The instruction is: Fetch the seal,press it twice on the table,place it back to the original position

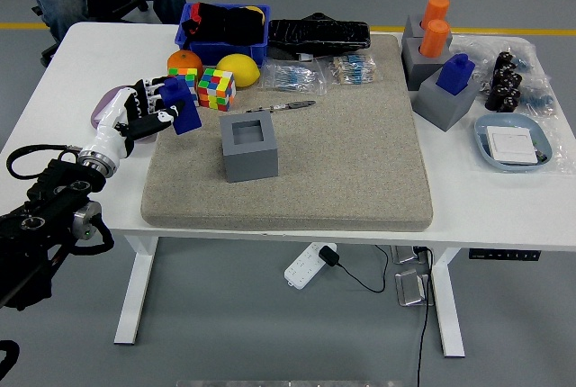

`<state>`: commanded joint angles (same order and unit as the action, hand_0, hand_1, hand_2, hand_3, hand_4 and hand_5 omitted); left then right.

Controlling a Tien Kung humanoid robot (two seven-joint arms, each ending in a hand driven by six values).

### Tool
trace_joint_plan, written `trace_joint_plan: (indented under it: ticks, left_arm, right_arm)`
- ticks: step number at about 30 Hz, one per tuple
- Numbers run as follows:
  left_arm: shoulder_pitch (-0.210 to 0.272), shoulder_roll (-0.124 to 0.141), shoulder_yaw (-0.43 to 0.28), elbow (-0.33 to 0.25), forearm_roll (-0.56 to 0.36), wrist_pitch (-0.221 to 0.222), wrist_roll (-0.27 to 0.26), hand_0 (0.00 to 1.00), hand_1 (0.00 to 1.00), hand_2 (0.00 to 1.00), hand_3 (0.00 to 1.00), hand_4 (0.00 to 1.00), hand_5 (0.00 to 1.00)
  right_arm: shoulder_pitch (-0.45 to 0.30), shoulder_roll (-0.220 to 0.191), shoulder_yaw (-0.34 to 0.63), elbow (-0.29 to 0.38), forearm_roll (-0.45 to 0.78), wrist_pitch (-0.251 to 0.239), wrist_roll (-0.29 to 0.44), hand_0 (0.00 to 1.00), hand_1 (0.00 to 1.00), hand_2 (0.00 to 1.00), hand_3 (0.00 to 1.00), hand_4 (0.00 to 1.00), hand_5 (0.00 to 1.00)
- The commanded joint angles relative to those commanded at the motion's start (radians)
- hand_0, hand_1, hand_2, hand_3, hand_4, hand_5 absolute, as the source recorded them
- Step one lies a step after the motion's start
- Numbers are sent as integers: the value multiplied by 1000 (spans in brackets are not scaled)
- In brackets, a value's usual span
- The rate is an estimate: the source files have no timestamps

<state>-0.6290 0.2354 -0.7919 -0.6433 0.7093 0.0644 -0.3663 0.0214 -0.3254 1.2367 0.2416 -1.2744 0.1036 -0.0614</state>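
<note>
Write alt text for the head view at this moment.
The robot's left hand grips a blue plastic seal above the left edge of a grey felt mat, away from its empty grey square holder. A multicoloured puzzle cube and a yellow lemon sit behind on the mat.

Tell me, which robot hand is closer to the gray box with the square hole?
Left. The left hand holds the blue seal over the mat's left edge, just left of the gray box. The right hand isn't in the picture at all.
</note>
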Motion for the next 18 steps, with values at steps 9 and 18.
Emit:
trace_joint_plan:
  ticks: [9, 18]
  left_arm:
    - [28, -7, -4, 11, 3, 4, 0, 745, 612, 456, 679, 582, 2]
    - [54, -19, -15, 12, 7, 14, -1, 736, 611, 458, 669, 593, 2]
  right_arm:
    - [1, 0, -5, 2, 0, 0, 0, 760, 671, 648, 613, 787, 494]
    - [3, -3, -9, 2, 2, 2, 3, 760, 671, 648, 614, 788, 495]
